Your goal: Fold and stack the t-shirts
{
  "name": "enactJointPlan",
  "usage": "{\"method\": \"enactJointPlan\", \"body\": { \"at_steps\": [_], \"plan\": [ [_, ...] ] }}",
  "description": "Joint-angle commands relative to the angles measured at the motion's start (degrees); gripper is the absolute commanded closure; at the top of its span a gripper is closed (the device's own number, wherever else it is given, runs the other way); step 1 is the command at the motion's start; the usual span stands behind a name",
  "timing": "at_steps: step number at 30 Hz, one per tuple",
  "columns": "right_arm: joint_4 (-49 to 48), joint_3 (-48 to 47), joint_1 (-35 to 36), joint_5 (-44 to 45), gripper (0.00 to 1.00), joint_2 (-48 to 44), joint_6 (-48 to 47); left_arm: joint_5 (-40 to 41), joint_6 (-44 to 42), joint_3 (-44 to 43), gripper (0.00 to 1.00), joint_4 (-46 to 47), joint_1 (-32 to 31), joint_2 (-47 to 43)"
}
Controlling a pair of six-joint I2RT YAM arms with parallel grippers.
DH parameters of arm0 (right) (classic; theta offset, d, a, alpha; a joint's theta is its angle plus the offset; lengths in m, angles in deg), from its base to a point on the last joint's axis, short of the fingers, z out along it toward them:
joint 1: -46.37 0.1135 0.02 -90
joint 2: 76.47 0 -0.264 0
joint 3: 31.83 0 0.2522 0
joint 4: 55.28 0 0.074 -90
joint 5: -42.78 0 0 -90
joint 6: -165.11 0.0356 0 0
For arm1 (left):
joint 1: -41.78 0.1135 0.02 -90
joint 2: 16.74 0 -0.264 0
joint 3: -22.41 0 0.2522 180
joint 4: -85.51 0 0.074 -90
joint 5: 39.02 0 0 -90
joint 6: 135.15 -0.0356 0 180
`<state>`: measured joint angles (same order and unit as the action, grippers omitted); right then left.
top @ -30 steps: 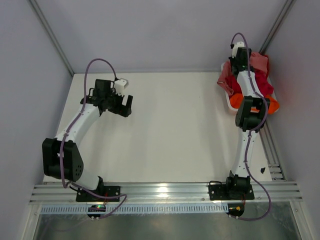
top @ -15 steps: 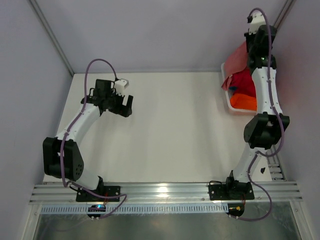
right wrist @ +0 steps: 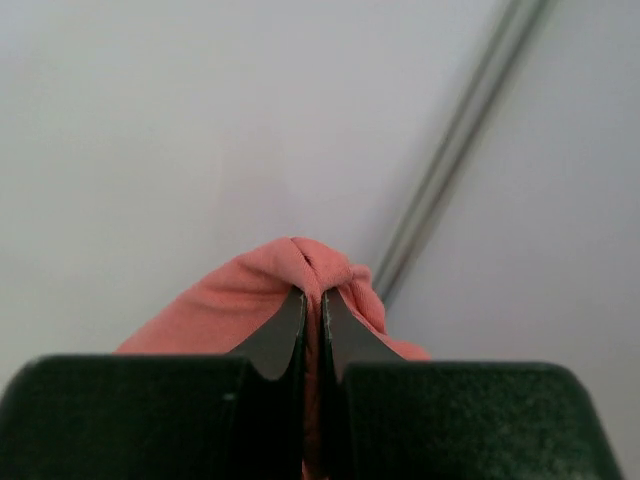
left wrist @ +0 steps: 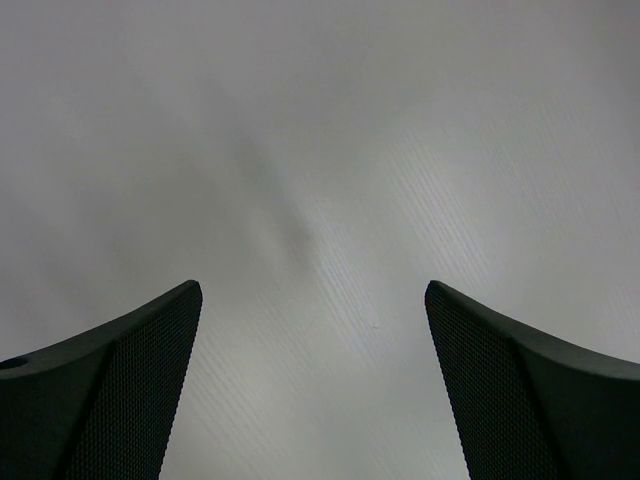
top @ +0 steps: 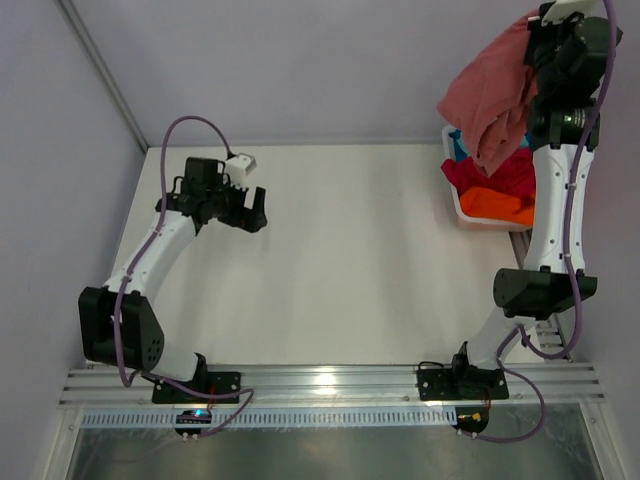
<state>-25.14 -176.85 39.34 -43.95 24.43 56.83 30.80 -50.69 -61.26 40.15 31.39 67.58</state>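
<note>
Desk (top: 350,270) ready for folding. The salmon-pink t-shirt (top: 495,95) dangles high over the far right corner, likely to clear the white tub (top: 452,195), which holds a crimson tee (top: 468,175) and an orange tee (top: 495,205). Right fingers (right wrist: 295,330) pinch its bunched cloth. Left fingers (left wrist: 120,390) are spread wide, hovering near the left edge. No label readable.

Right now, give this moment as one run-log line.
right gripper: shut on pink tee, held up over tub | left gripper: open, empty, over table | crimson tee, orange tee: in tub
</note>
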Motion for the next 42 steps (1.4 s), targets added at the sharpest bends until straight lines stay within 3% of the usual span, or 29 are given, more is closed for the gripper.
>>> {"method": "enactJointPlan", "body": {
  "at_steps": [1, 4, 7, 10, 14, 19, 25, 29, 33, 37, 42],
  "plan": [
    [6.5, -2.0, 0.0, -16.8, 0.97, -0.8, 6.1, -0.3, 0.4, 0.7, 0.06, 0.9, 0.1, -3.6],
    [11.7, 0.3, 1.8, -26.6, 0.97, -1.8, 6.9, 6.4, 1.7, 1.8, 0.05, 3.5, 0.1, -5.6],
    [18.7, 4.1, 7.9, -27.7, 0.97, -1.8, 3.6, 14.0, 3.5, 3.3, 0.05, 7.5, 0.1, -7.7],
    [24.3, 11.3, 17.5, -25.6, 0.97, -2.9, -4.3, 13.1, 2.6, 2.3, 0.05, 6.1, 0.1, -8.2],
    [21.3, 23.4, 28.9, -22.0, 0.97, -7.9, -7.9, 11.9, 2.2, 1.9, 0.05, 4.3, 0.1, -8.7],
    [24.9, 26.8, 40.8, -27.9, 0.97, -11.7, -10.1, 11.8, 1.0, 3.2, 0.05, 3.9, 0.1, -10.0],
    [27.5, 36.0, 42.8, -35.8, 0.97, -17.7, -12.1, 10.9, -0.3, 3.1, 0.05, 2.9, 0.1, -10.1],
    [20.6, 47.4, 42.9, -27.9, 0.97, -22.2, -14.0, 8.6, -0.9, 2.6, 0.05, 2.4, 0.1, -9.3],
    [11.9, 59.0, 42.8, -14.5, 0.97, -22.7, -12.9, 4.5, -0.4, 1.7, 0.04, 2.6, 0.1, -7.5],
    [6.2, 61.7, 42.8, -7.3, 0.97, -18.3, -11.7, 1.5, 0.4, 0.3, 0.04, 2.1, 0.0, -5.0],
    [2.4, 57.2, 42.8, 1.8, 0.97, -10.0, -9.8, 0.5, -0.4, -1.2, 0.05, 0.5, 0.0, -2.6]
  ]
}}
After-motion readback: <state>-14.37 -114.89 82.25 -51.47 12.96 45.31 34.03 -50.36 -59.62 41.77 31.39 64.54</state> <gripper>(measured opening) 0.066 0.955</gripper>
